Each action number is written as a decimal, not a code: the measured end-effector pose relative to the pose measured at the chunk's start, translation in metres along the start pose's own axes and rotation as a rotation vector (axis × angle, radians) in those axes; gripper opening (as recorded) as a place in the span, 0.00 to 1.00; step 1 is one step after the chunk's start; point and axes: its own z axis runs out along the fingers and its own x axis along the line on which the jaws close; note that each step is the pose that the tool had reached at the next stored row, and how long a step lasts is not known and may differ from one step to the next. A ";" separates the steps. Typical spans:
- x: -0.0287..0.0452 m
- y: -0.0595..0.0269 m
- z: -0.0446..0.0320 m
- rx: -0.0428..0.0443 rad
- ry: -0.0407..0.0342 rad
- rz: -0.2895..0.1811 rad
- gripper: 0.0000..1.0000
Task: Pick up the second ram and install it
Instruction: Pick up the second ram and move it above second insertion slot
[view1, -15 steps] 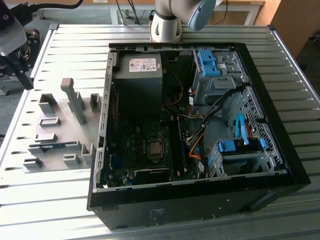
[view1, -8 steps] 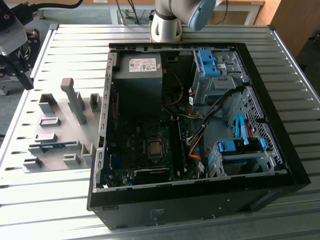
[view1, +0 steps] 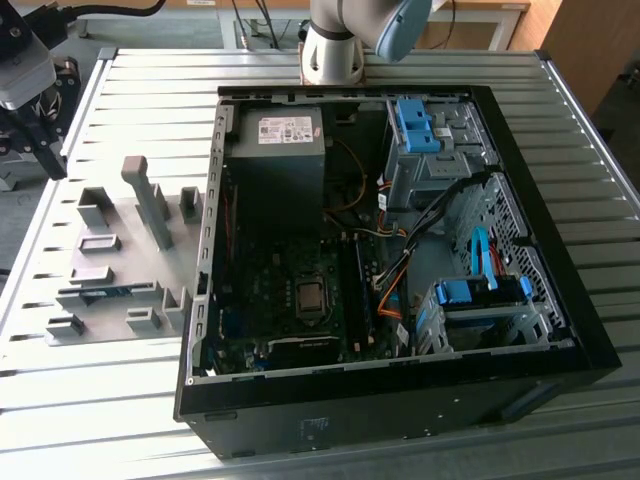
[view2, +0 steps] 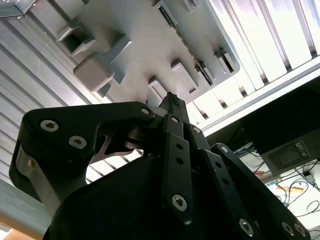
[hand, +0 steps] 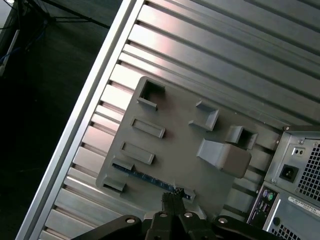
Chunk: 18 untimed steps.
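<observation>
Tool (hand: 172, 196): fingers closed together, gripping nothing, above the grey fixture tray (hand: 180, 145).
Second ram (hand: 150, 177): lying in a tray slot, near the tool's tips.
Bench (hand: 225, 60): carries the tray.

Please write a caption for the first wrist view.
Gripper near the blue second ram lying in its grey holder.

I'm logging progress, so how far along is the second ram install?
Nothing looks done yet: the second ram lies in its slot on the grey fixture tray, outside the computer case. In hand: nothing; the tool hangs shut above the tray, close to the ram. Left: both the pickup and the install.
</observation>
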 end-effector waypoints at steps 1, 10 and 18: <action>0.0000 0.0000 0.0000 0.0000 0.0001 -0.002 0.11; 0.0000 0.0000 0.0000 -0.0002 0.0010 -0.026 0.11; 0.0000 0.0000 0.0001 -0.0004 0.0020 -0.049 0.11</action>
